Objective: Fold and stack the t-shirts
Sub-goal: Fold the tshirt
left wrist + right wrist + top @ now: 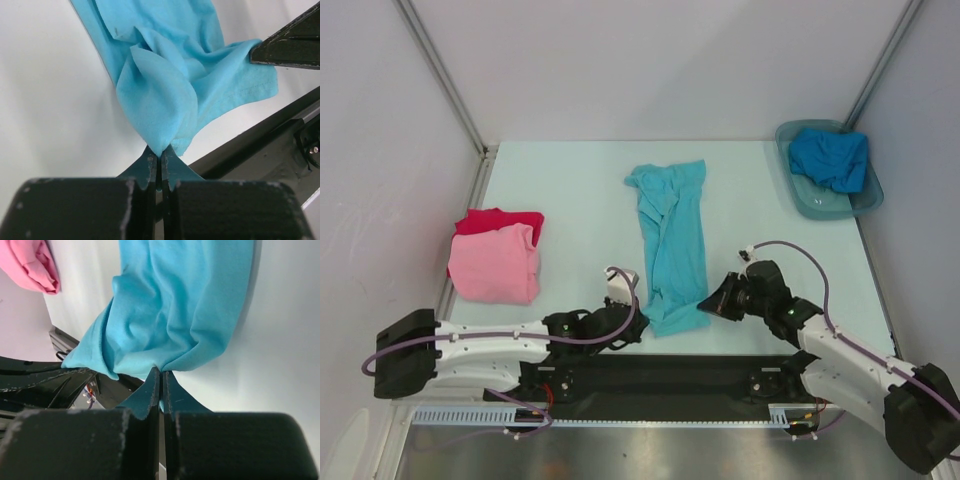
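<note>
Pale table [570, 190], white walls all round, and in the middle of the top view lies the turquoise shirt [668, 245], a long narrow strip running from the upper middle of the frame down toward the table's bottom edge. It looks folded lengthwise already, though the cloth is rumpled and I can't say how cleanly the layers sit.

Both arms are on its lower end. The left gripper [159, 152] has its fingers pressed together, pinching a peak of cloth at the lower left corner; in its wrist view the fabric tents up right out of the tips. Same story for the right gripper [161, 372]: jaws closed tight on the lower right corner, with cloth bunched just above the tips.

So this reads as the start of the cross fold, lower hem up and over toward the upper end. To do it well, I'd lift both corners together and level, and hold them far enough apart that the hem runs taut between them. Then carry it over in an arc and lay it flush on the upper edge before letting go. Uneven height or a slack middle would likely leave a skewed, lumpy fold.

At the left of the frame, the pink shirt [495, 265] sits folded over the red shirt [500, 220] peeking out above it, the stack this one should join. At upper right, the blue shirt [830, 158] lies crumpled in the tub [800, 200], not yet folded.
</note>
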